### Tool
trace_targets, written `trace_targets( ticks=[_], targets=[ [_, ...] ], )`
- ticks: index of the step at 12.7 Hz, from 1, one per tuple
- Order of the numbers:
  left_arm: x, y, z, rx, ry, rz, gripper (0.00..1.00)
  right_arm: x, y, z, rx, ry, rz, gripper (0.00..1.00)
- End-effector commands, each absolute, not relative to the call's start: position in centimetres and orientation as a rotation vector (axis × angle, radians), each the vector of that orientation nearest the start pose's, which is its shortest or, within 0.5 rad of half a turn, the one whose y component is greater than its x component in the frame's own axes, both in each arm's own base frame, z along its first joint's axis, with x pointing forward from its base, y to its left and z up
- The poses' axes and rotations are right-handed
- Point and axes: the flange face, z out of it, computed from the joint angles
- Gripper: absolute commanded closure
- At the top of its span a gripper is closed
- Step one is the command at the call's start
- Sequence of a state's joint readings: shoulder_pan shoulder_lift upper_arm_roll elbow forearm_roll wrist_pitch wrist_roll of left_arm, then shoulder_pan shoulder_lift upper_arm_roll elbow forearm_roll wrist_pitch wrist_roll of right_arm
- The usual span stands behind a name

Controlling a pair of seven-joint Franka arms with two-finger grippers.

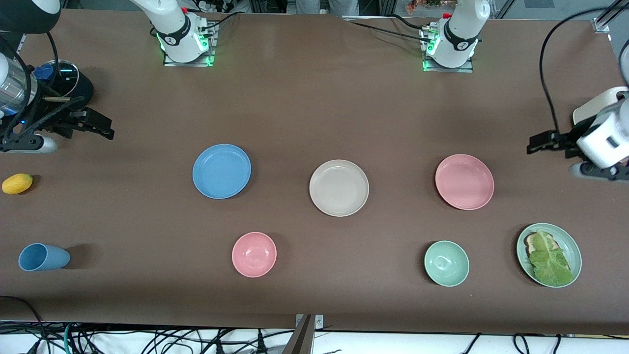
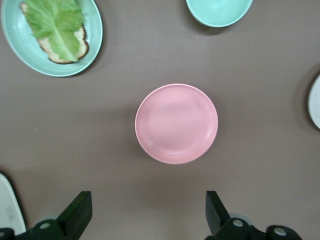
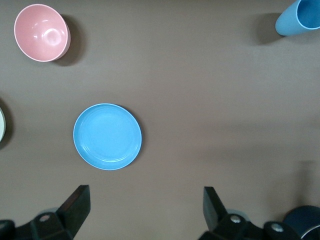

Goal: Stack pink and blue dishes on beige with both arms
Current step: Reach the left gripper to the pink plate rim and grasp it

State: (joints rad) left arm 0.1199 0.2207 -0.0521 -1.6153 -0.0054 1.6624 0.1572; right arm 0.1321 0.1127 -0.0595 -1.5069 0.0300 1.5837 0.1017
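1. Nothing stacked yet: all three plates lie apart, each flat on the brown tabletop, in a row across the middle of the front view.
2. Beige plate at frame centre, bare, nothing on it.
3. Blue plate to the left of centre in that frame, toward the right arm's end; also seen whole in the right wrist view, untouched.
4. Pink plate to the right of centre, toward the left arm's end; centred in the left wrist view, untouched.
5. Right gripper at the upper left edge of the front view, up over bare tabletop well apart from the blue plate; jaws spread wide and empty, as the right wrist view shows at its lower edge.
6. Left gripper at the right edge of the front view, over bare tabletop, short of the pink plate; jaws spread wide, holding nothing.
7. Bystanders, not part of the job: pink bowl and green bowl lower in frame, green plate with lettuce at lower right, blue cup on its side at lower left, lemon at the left edge.
8. Judged progress: at the very start. Left to do: reach, grip and lift each coloured plate by its rim, carry both to the centre, set one on the beige, then the other on top.
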Motion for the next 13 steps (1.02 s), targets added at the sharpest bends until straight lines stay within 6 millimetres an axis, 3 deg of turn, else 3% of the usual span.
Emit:
trace_targets(
  ticks=[1,3,4,7,10,13],
  targets=[
    [63.0,5.4,40.0,-3.159,0.217,0.389,0.0,58.8,4.5,59.6,-3.13,0.041,0.057,0.0],
    [63.3,6.3,36.2,-3.137,0.309,0.399,0.0,58.8,4.5,59.6,-3.13,0.041,0.057,0.0],
    [62.9,7.6,34.2,-3.15,0.278,0.371,0.0,58.8,4.5,59.6,-3.13,0.043,0.057,0.0],
    [60.2,8.0,27.6,-3.159,0.26,0.304,0.0,58.8,4.5,59.6,-3.13,0.043,0.057,0.0],
    [57.5,8.9,23.0,-3.164,0.223,0.24,0.0,58.8,4.5,59.5,-3.13,0.041,0.061,0.0],
    [56.9,8.7,20.5,-3.155,0.261,0.222,0.0,59.0,4.7,59.2,-3.129,0.051,0.062,0.0]
  ],
)
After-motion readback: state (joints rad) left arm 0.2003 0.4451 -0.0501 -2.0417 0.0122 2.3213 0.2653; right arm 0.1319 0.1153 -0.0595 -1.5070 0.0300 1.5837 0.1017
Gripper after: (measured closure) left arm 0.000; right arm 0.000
